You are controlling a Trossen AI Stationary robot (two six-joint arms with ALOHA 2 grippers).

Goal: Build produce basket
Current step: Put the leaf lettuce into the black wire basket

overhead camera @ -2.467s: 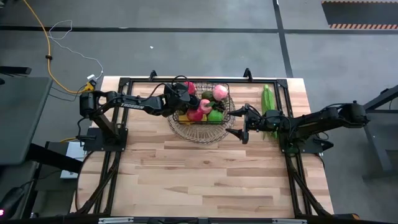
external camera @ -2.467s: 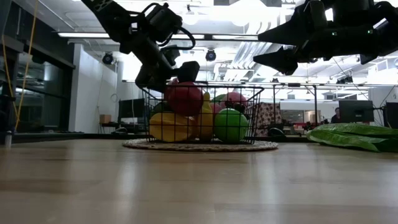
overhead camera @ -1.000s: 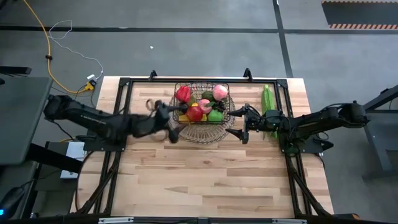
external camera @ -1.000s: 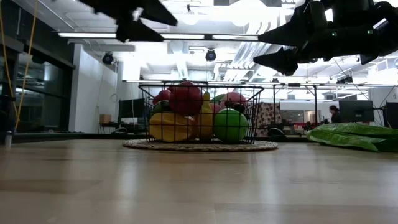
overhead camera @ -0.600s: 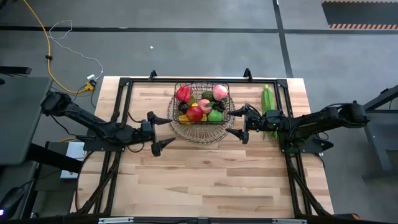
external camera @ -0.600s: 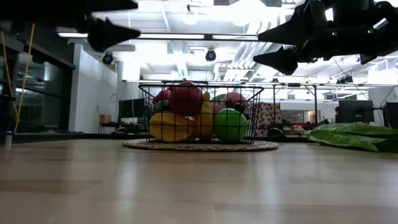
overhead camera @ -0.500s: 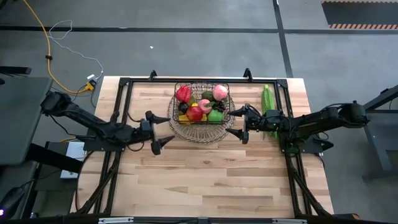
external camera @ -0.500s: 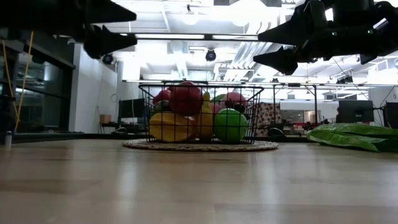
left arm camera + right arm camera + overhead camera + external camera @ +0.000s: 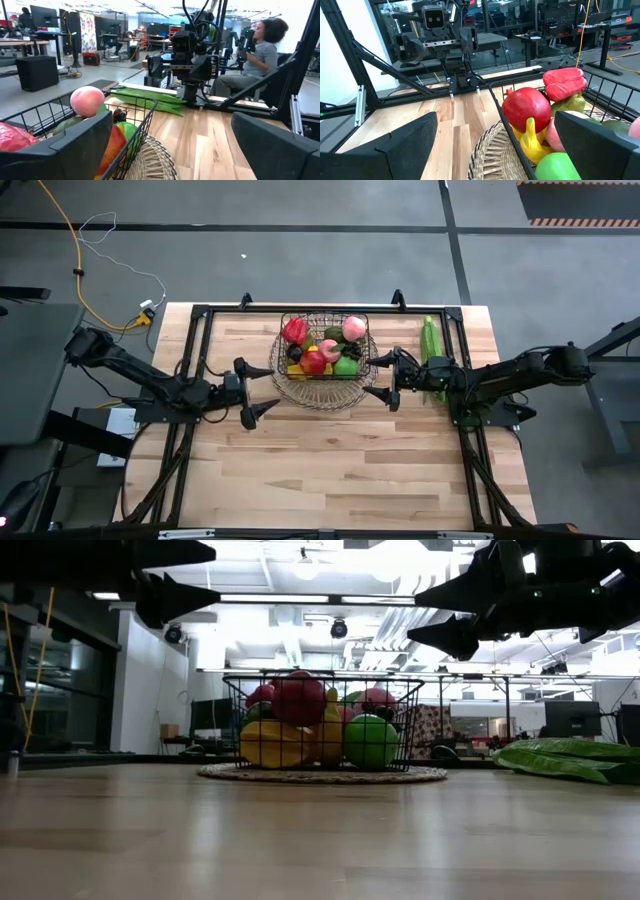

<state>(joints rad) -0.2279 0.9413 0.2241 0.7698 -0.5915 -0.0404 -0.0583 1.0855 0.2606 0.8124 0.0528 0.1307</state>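
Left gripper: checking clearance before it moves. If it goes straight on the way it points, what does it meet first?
Probably the right gripper: the left gripper, jaws open, points toward it, past the near side of the basket.

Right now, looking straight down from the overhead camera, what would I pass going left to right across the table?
Left arm's open fingers → wire basket full of produce → right arm's open fingers → long green husk lying on the table.

You see a light wooden surface [image 9: 330, 460] standing on a grey floor [image 9: 300, 250], where a yellow cable [image 9: 75, 255] lies. Behind it the room has a white ceiling with long lamps [image 9: 300, 598], and a person [image 9: 262, 55] sits among dark desks [image 9: 30, 45].
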